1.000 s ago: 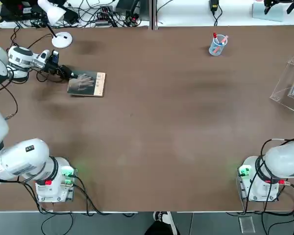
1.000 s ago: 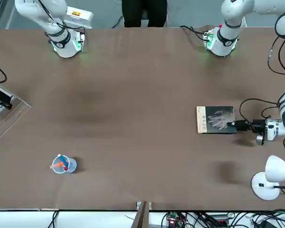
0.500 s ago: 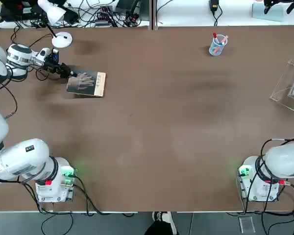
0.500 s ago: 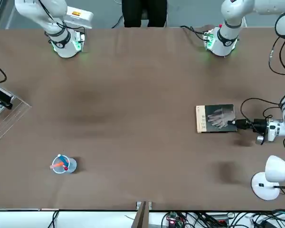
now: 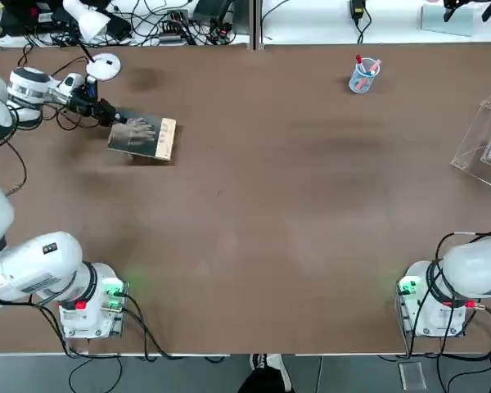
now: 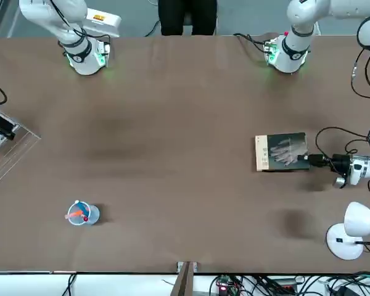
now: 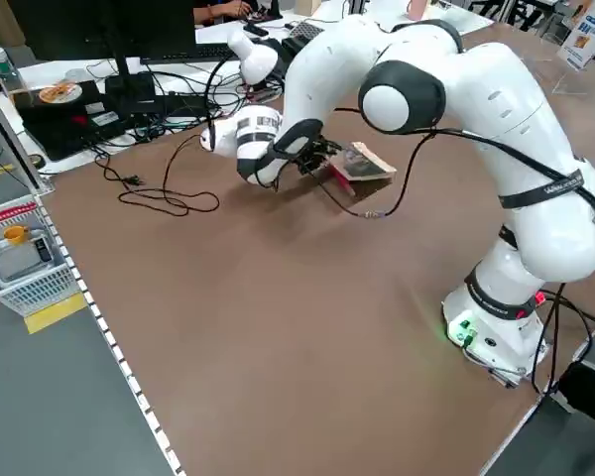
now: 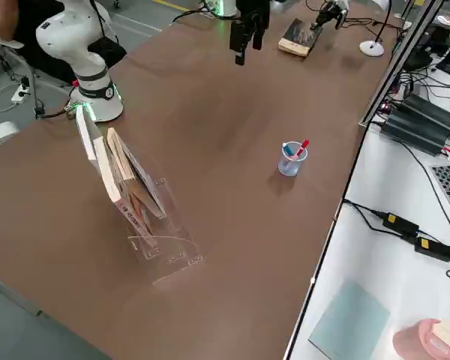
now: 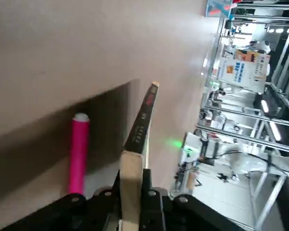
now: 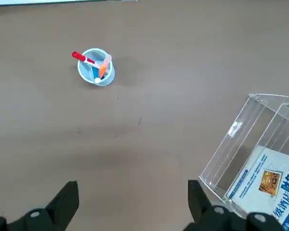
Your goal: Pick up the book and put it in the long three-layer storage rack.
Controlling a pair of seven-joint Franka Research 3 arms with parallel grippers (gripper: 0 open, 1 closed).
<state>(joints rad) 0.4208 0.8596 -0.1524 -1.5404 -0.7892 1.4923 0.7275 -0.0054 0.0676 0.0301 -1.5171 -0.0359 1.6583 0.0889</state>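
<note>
The book [image 5: 143, 137], dark grey with a pale hand image and a tan strip, is at the table's far left. My left gripper [image 5: 110, 117] is shut on its dark edge, and that edge is raised off the table. The same book [image 6: 282, 152] and left gripper [image 6: 312, 160] show in the front view. The left wrist view shows the book [image 9: 137, 139] edge-on between my fingers. The clear rack [image 5: 484, 139] stands at the far right edge, seen also as the rack [image 8: 135, 202] holding booklets. My right gripper [image 10: 132, 207] hangs open above the table, short of the rack [image 10: 250, 159].
A clear pen cup [image 5: 362, 75] with pens stands at the back right. A white desk lamp [image 5: 104, 65] is just behind the book. Cables run along the back edge. A pink rod [image 9: 79, 154] shows beside the book in the left wrist view.
The left gripper has closed fully on the book's edge and lifted it slightly, drawing it a little toward the back left. The right arm has moved slightly.
</note>
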